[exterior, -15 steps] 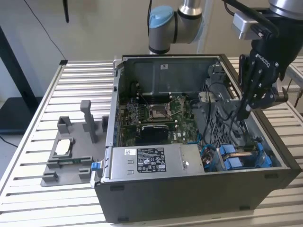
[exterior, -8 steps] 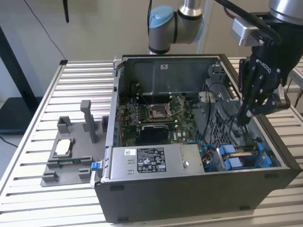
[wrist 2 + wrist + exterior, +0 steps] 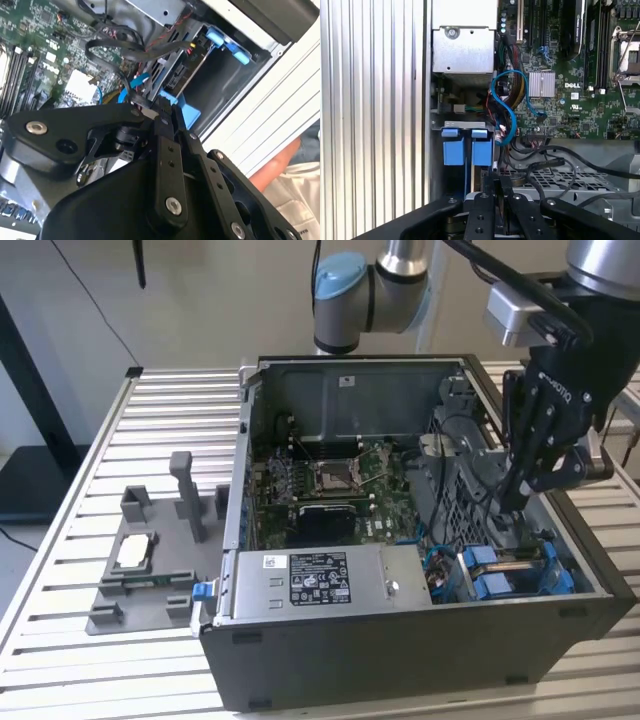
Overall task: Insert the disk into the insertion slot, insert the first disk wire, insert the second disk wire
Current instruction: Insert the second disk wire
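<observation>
The disk (image 3: 487, 585), edged by its bright blue carrier, sits in the drive bay at the front corner of the open computer case on the exterior view's right. Its blue tabs (image 3: 465, 147) and grey side (image 3: 175, 75) appear in both wrist views. My gripper (image 3: 512, 498) reaches down into the case just behind the bay. Its black fingers (image 3: 165, 112) are pressed together on the end of a black disk wire (image 3: 107, 45) that loops over the motherboard. The same wire (image 3: 540, 165) runs up to the fingertips (image 3: 500, 181) above a perforated metal cage.
The case (image 3: 420, 650) stands on a slatted metal table, its walls close around the gripper. A power supply (image 3: 310, 585) lies beside the bay and blue cables (image 3: 502, 107) hang near it. A grey fixture (image 3: 140, 575) holds a small silver chip. A person's arm (image 3: 280, 165) is beside the table.
</observation>
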